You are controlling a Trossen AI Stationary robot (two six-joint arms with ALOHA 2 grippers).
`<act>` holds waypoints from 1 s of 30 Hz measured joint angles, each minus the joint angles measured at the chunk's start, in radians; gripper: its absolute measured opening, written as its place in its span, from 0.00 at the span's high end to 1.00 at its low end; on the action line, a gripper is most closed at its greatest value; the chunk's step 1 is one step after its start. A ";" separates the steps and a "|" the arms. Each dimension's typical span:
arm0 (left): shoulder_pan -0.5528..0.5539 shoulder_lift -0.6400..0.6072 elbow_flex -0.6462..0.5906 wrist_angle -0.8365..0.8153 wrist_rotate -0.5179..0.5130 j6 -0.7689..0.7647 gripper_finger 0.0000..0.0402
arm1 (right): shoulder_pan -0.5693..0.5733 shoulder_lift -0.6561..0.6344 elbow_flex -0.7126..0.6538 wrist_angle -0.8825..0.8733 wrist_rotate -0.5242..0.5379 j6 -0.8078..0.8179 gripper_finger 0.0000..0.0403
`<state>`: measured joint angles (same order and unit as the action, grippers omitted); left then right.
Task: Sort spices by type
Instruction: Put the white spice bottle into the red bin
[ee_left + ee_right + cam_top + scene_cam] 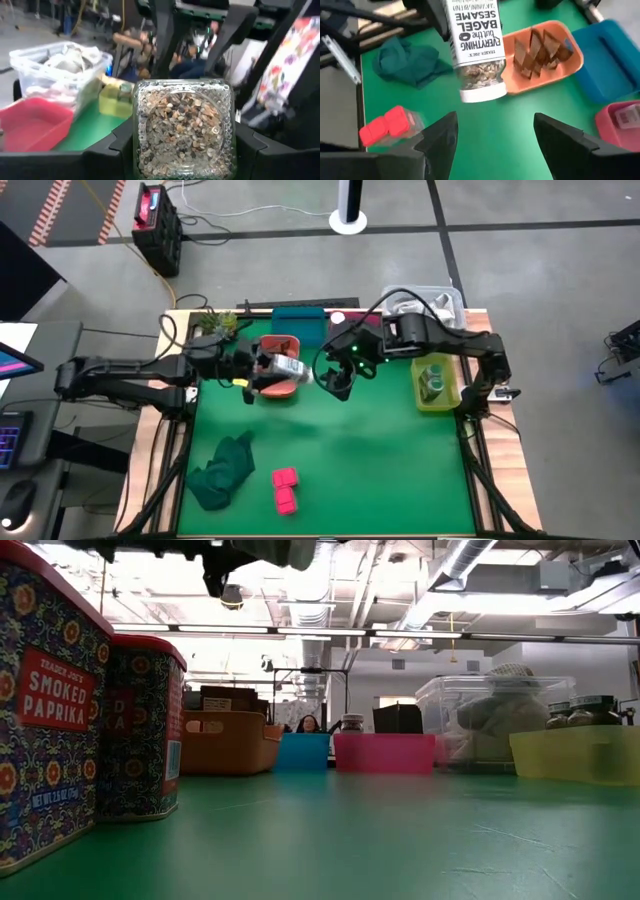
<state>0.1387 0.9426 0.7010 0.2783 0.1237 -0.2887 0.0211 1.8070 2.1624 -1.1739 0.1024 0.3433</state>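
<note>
A glass spice jar (475,50) with a white cap and a white label hangs in the air beside the orange tray (570,67), which holds reddish-brown pieces (540,47). My left gripper (270,368) is shut on this jar (288,366). My right gripper (495,135) stands open just short of the jar's cap, touching nothing; in the high view it (335,385) is right of the jar. Two magenta boxes (285,488) stand on the green mat near the front edge. Two greenish jars (432,380) sit in the yellow bin (452,395). My left gripper pinches the jar between its two fingers (120,147), one on each opposite side, at the end away from the cap (451,20). The fingers come level from the table's left and lie along the jar. The jar is lifted clear, its cap (482,92) pointing toward my right gripper.
A dark green cloth (225,470) lies crumpled at the mat's near left. Along the far edge stand a blue bin (300,323), a pink bin (385,752) and a clear tub (425,302). The mat's middle (380,470) is bare.
</note>
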 joint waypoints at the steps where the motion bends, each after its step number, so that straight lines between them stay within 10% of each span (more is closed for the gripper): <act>1: 0.000 -0.013 -0.025 0.042 -0.005 -0.016 0.52 | 0.000 -0.002 0.000 0.015 0.010 0.002 0.29; 30: 0.000 -0.225 -0.119 0.187 -0.188 -0.063 0.52 | -0.024 -0.016 -0.590 1.052 -0.061 0.166 0.29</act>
<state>0.1390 0.7177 0.5823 0.4649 -0.0639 -0.3512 -0.0025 1.7908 1.5720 -0.1220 0.0416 0.5094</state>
